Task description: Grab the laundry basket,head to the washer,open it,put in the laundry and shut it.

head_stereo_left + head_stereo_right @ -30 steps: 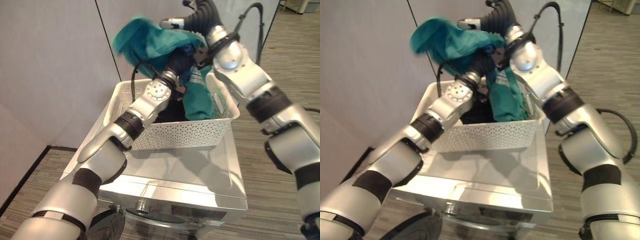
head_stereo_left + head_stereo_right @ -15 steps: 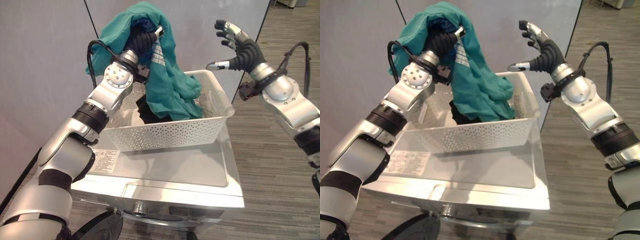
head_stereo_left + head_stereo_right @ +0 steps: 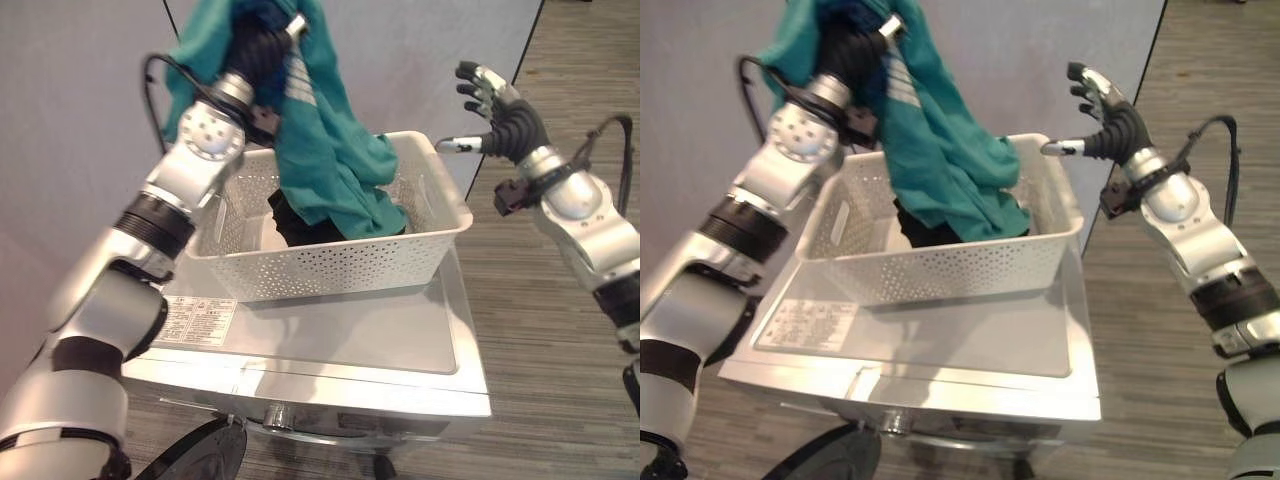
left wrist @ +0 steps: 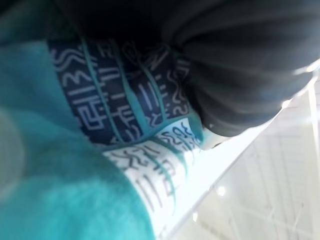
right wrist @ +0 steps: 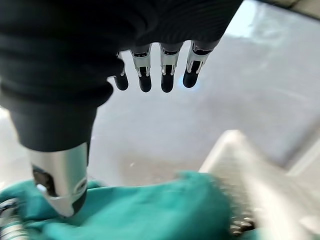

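Observation:
A white perforated laundry basket (image 3: 330, 262) stands on the silver washer's top (image 3: 350, 335). My left hand (image 3: 258, 48) is raised high above the basket's left rear corner, wrapped in a teal garment (image 3: 325, 160) with a patterned band (image 4: 130, 120). The garment hangs from that hand, and its lower end lies in the basket over a dark piece of laundry (image 3: 298, 222). To the right of the basket my right hand (image 3: 1108, 122) hovers open in the air with fingers spread, holding nothing. The teal cloth (image 5: 150, 205) shows below it in the right wrist view.
Grey partition walls (image 3: 90, 110) stand close behind and to the left of the washer. Striped wood floor (image 3: 540, 330) lies to the right. At the washer's front are a knob (image 3: 275, 415) and a dark round door (image 3: 200, 455), swung out at the lower left.
My right hand has let go of the teal garment and drawn off to the right, open. My left arm has lifted the garment higher above the basket.

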Controlling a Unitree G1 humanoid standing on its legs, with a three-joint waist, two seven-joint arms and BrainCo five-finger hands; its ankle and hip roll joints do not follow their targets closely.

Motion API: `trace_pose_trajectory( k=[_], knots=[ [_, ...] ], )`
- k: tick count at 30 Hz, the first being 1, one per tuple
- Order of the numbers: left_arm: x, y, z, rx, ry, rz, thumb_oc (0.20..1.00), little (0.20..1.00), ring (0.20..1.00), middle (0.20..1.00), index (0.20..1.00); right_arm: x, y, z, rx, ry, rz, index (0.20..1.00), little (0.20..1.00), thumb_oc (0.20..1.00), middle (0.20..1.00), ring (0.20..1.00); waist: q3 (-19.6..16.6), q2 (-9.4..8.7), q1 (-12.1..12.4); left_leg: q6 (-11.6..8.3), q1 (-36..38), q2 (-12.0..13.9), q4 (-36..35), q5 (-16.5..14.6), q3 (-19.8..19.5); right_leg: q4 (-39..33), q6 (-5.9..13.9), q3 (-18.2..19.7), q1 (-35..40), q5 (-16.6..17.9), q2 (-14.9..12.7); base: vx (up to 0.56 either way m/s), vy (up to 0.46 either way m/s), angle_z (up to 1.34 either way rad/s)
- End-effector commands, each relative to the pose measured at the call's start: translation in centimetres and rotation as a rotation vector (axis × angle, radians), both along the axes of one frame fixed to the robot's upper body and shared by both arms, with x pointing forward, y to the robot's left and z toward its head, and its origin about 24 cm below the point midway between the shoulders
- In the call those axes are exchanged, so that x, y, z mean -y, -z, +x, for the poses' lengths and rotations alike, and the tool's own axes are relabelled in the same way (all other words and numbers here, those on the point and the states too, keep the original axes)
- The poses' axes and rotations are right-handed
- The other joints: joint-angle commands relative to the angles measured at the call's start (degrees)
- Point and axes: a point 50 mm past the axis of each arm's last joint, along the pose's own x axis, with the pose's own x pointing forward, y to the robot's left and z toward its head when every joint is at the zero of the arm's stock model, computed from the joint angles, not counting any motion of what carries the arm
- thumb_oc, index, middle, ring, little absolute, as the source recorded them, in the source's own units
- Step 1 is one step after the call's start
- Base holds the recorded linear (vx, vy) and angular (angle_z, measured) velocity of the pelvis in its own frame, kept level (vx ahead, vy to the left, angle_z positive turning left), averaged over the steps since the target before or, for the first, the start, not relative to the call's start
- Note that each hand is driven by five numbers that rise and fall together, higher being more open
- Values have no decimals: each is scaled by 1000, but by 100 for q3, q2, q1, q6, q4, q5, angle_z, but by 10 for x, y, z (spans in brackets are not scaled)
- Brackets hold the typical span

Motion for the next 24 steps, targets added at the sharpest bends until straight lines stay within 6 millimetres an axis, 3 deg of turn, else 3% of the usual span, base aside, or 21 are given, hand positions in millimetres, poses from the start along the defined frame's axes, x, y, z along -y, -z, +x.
trace_pose_trajectory(
  k=[1, 6, 7, 8, 10, 14, 16, 17, 18, 20, 21, 24],
  knots=[
    [-10, -87, -35, 295, -35, -80, 200, 200, 200, 200, 200, 39, -13, -16, 136, 181, -19, 1000, 1000, 1000, 1000, 1000, -340, -296, 152, -106, 355, 154, 28, -363, -42, 199, 432, -336, 259, -330, -573, 29, -9, 10],
    [-32, -115, -59, 429, -132, -62, 200, 200, 200, 200, 200, 93, -1, -47, 217, 506, -72, 1000, 1000, 1000, 1000, 1000, -396, -235, 177, -79, 342, 138, 28, -385, -112, 191, 453, -402, 286, -350, -588, 35, -4, 11],
    [-40, -118, -67, 475, -159, -70, 200, 200, 200, 200, 200, 117, 4, -62, 236, 668, -132, 1000, 1000, 1000, 1000, 1000, -416, -237, 211, -67, 343, 127, 28, -404, -143, 177, 458, -435, 310, -363, -592, 26, -1, 3],
    [-40, -118, -67, 475, -158, -70, 200, 200, 200, 200, 200, 117, 4, -62, 235, 669, -132, 1000, 1000, 1000, 1000, 1000, -419, -238, 218, -67, 343, 127, 28, -404, -143, 176, 458, -436, 311, -362, -592, 37, -7, 2],
    [-54, -116, -75, 526, -214, -94, 200, 200, 200, 200, 200, 143, 18, -78, 218, 833, -146, 1000, 1000, 1000, 1000, 1000, -425, -272, 242, -48, 349, 118, 28, -430, -184, 162, 456, -460, 354, -381, -593, 30, -8, 4],
    [-68, -110, -84, 571, -267, -106, 200, 200, 200, 200, 200, 164, 37, -96, 157, 958, -167, 1000, 1000, 1000, 1000, 1000, -433, -282, 266, -35, 354, 111, 28, -446, -217, 150, 453, -484, 380, -398, -597, 7, 1, 2],
    [-85, -107, -90, 597, -332, -110, 200, 200, 200, 200, 200, 174, 58, -108, 89, 1012, -171, 1000, 1000, 1000, 1000, 1000, -425, -302, 283, -33, 354, 106, 28, -455, -230, 137, 454, -499, 390, -402, -594, 0, 0, 0],
    [-99, -105, -98, 625, -381, -117, 200, 200, 200, 200, 200, 180, 79, -118, 7, 1045, -181, 1000, 1000, 1000, 1000, 1000, -424, -334, 304, -28, 350, 100, 28, -464, -236, 129, 453, -507, 395, -401, -590, 0, 0, 0],
    [-99, -103, -98, 621, -382, -119, 200, 200, 200, 200, 200, 180, 78, -119, 6, 1045, -186, 1000, 1000, 1000, 1000, 1000, -441, -318, 307, -27, 350, 98, 28, -464, -237, 127, 453, -508, 397, -401, -592, 0, 0, 0],
    [-114, -101, -107, 646, -434, -130, 200, 200, 200, 200, 200, 181, 108, -129, -98, 1047, -170, 1000, 1000, 1000, 1000, 1000, -425, -344, 324, -28, 344, 102, 28, -462, -235, 124, 452, -513, 394, -399, -590, 5, -5, 2],
    [-128, -100, -116, 666, -478, -129, 200, 200, 200, 200, 200, 181, 139, -141, -230, 1044, -153, 1000, 1000, 1000, 1000, 1000, -430, -373, 336, -31, 346, 102, 28, -464, -228, 119, 449, -520, 393, -397, -587, 5, -11, 7],
    [-140, -99, -123, 665, -516, -114, 200, 200, 200, 200, 200, 174, 168, -149, -344, 1005, -118, 1000, 1000, 1000, 1000, 1000, -455, -366, 334, -37, 346, 104, 28, -457, -212, 112, 451, -532, 392, -384, -595, -1, -9, 12]
  ],
)
